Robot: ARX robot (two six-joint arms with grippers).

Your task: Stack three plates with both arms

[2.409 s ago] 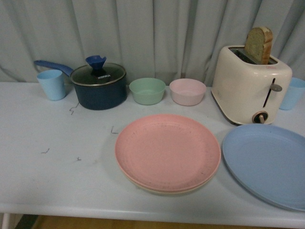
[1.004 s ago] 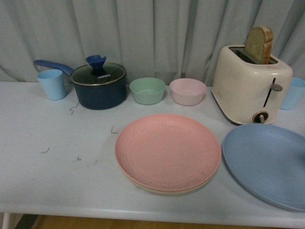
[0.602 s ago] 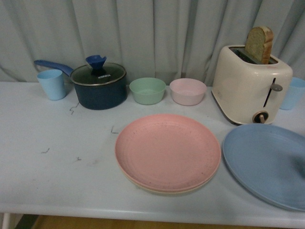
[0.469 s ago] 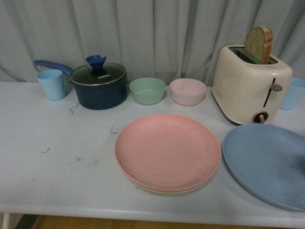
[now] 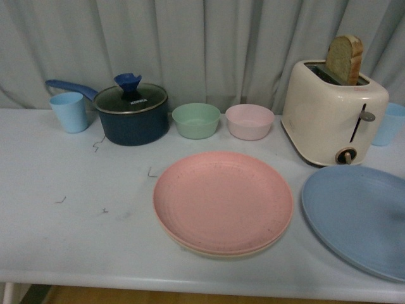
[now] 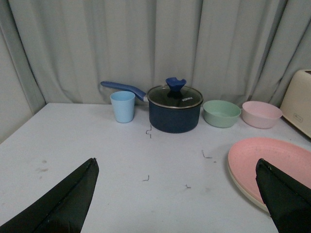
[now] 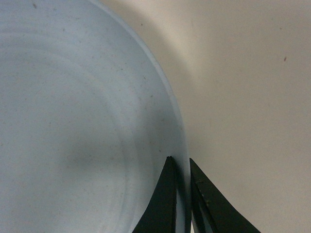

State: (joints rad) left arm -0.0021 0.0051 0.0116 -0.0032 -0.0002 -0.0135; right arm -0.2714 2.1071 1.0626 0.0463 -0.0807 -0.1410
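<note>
You see R jaws clamped tight on blue plate (image 7: 73,121) rim; L jaws wide apart, holding 0, pink plate (image 6: 272,160) near 1 tip.

The left gripper (image 6: 176,160) has two broad, matte black, wedge-shaped fingers (image 6: 68,201) tapering to points, while the right gripper (image 7: 180,158) has slimmer black pointed ones.

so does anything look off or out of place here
Nothing spilled or broken. Small dark squiggles dot the table left of the pink plate, and the blue plate sits apart, its rim pinched by the right gripper.
</note>
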